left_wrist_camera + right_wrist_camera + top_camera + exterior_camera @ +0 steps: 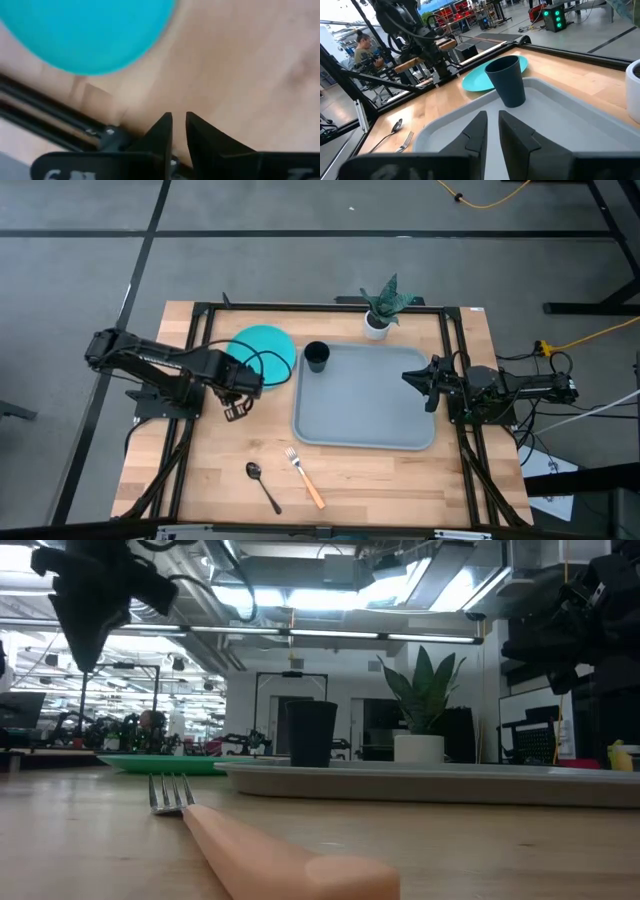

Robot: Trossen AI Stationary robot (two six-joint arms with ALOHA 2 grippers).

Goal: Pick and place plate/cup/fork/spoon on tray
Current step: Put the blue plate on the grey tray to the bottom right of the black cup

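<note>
The teal plate lies flat on the table, its right edge right beside the tray's left rim; it also shows in the left wrist view. The black cup stands upright in the far left corner of the grey-blue tray. The fork and the dark spoon lie on the table in front of the tray. My left gripper hovers shut and empty above the table, just near of the plate. My right gripper is shut and empty over the tray's right part, pointing toward the cup.
A white pot with a green plant stands behind the tray's far rim. A black frame rail runs along the table's left side, and another runs along the right. A person sits in the room beyond the table.
</note>
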